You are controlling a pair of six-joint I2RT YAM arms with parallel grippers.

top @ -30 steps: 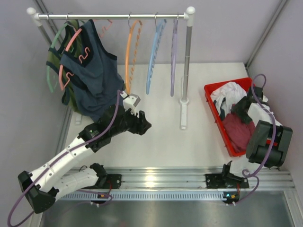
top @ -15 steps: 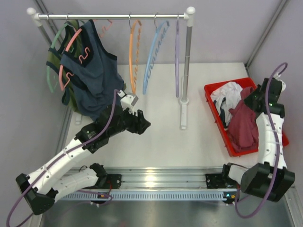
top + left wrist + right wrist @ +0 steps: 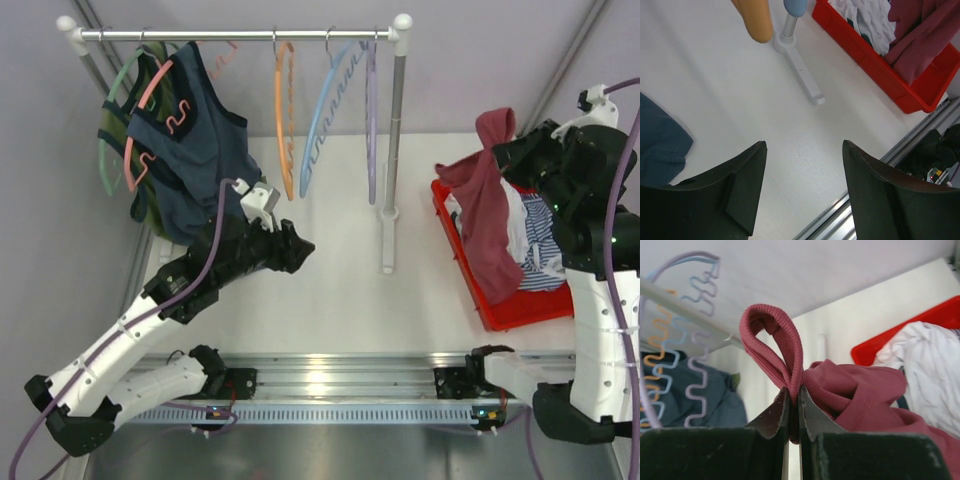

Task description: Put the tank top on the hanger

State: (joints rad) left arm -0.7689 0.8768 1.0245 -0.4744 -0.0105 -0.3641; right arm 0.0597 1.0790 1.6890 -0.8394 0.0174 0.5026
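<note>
Right gripper [image 3: 794, 397] has its fingers pressed together on a ribbed strap loop of the tank top [image 3: 488, 215], and that's all it has: the rest of the maroon cloth hangs bunched from that one pinch, out to the right of the rack post [image 3: 396, 130], its tail draping down into the red bin [image 3: 525, 310]. The hanger [image 3: 285, 120], the orange one, hangs on the other side of the post, with a purple hanger [image 3: 371, 120] and a light blue hanger [image 3: 320, 110] between it and the post. Left gripper [image 3: 803, 144] sits low on that same side, jaws spread wide, gripping nothing.

Here's the worry. A single-strap hold could slip if the cloth drags on the bin wall or catches the post on the way across. The two nearer hangers could snag the fabric first. And nothing is steadying the orange one, so a nudge may just swing it away.
</note>
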